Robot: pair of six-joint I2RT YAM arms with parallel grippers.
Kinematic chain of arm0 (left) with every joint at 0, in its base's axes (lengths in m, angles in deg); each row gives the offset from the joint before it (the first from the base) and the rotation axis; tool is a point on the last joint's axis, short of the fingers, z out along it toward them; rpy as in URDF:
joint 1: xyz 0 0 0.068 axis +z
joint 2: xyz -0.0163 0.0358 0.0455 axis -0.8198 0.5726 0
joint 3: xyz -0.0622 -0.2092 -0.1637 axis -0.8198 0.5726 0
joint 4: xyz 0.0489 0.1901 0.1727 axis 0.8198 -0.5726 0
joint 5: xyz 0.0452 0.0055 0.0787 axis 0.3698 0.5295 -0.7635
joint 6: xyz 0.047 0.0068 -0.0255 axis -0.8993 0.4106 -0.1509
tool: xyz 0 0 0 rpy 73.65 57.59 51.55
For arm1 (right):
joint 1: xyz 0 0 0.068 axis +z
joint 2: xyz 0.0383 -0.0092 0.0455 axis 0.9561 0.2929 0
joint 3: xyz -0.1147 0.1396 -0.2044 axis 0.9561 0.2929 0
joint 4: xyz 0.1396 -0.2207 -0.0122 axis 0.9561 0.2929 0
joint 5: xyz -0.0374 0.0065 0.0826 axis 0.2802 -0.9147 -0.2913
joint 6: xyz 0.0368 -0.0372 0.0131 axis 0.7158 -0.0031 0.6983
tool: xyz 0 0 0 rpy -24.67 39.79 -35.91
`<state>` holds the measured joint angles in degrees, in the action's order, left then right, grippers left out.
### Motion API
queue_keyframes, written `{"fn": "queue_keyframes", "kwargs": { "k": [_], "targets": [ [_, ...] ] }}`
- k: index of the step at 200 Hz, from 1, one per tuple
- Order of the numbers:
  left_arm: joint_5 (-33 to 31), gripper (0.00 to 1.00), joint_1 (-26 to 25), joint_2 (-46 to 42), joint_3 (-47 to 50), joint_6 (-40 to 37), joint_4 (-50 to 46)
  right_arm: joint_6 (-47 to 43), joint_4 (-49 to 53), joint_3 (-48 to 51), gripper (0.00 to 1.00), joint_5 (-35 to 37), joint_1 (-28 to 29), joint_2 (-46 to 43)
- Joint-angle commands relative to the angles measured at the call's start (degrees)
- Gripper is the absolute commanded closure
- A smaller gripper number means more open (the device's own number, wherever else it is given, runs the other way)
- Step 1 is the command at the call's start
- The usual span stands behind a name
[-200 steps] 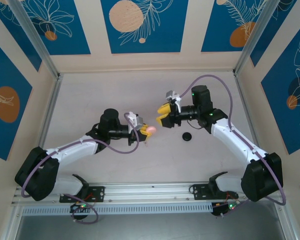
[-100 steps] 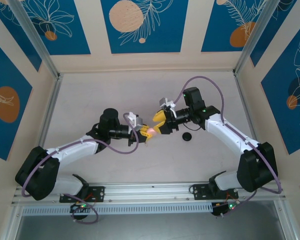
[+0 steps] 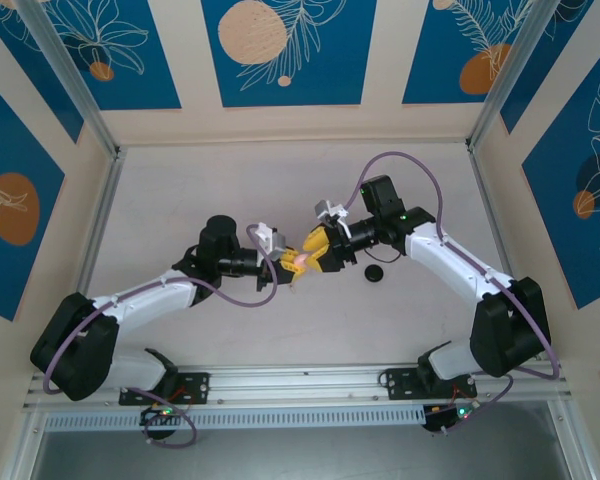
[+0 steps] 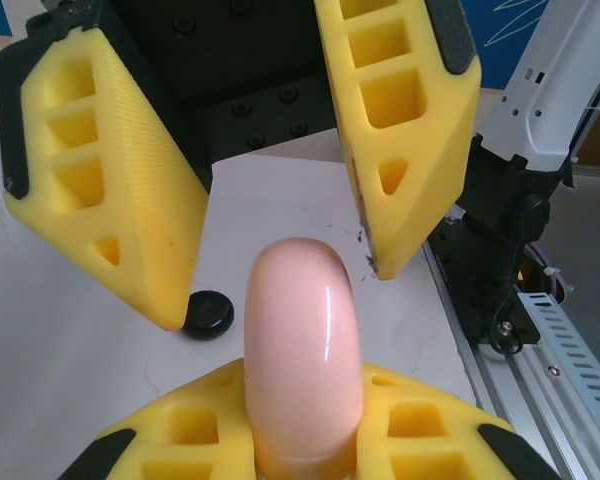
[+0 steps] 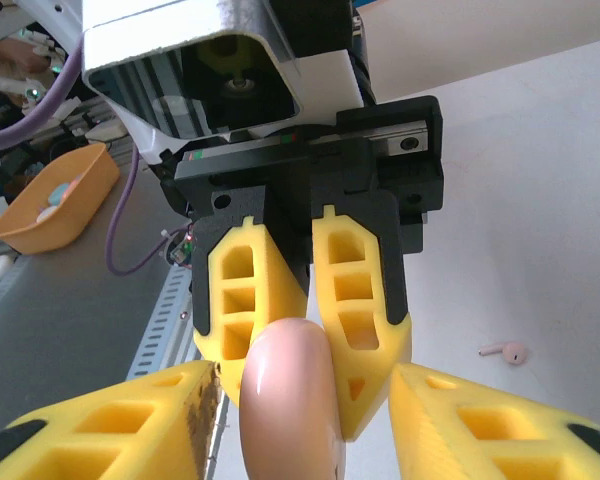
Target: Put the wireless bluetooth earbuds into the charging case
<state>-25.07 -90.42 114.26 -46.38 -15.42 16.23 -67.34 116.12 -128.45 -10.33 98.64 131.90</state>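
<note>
Pink case (image 4: 302, 350) is clamped on its edge in the left gripper (image 3: 286, 262), held above the table (image 3: 230, 180). Right gripper (image 3: 312, 252) faces it with jaws apart, one finger at each side of the case, not touching it. One pink earbud (image 5: 505, 352) lies on the table. A black case (image 3: 375, 273) lies near.

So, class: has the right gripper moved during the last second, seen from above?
Yes. Against the still black disc, the right gripper has swung in, up to the pink case.
</note>
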Motion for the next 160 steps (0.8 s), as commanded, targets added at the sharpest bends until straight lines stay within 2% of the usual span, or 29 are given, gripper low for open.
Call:
{"fn": "queue_keyframes", "kwargs": {
  "k": [1,53,62,82,114,160],
  "targets": [
    [0.79,0.82,0.37,-0.62,-1.98,0.65,0.11,-1.71,2.39,-2.05,0.55,-1.65,0.45,1.54],
    [0.54,0.82,0.37,-0.62,-2.42,1.09,0.52,-2.4,3.62,-2.96,0.58,-1.67,0.7,2.33],
    [0.48,0.82,0.38,-0.61,-2.4,1.18,0.6,-2.62,3.86,-2.97,0.62,-1.71,0.7,2.33],
    [0.39,0.81,0.42,-0.53,-2.64,1.23,0.6,-3.06,4.08,-3.15,0.78,-1.97,0.61,2.13],
    [-0.17,0.63,0.38,-0.3,-1.91,1.93,1.77,-2.39,1.54,-2.13,0.83,-3.32,0.04,0.31],
    [0.04,0.61,0.37,0.5,-0.78,3.75,4.7,-1.83,-1.3,-0.08,0.83,-4.24,-0.94,-2.04]
  ]
}}
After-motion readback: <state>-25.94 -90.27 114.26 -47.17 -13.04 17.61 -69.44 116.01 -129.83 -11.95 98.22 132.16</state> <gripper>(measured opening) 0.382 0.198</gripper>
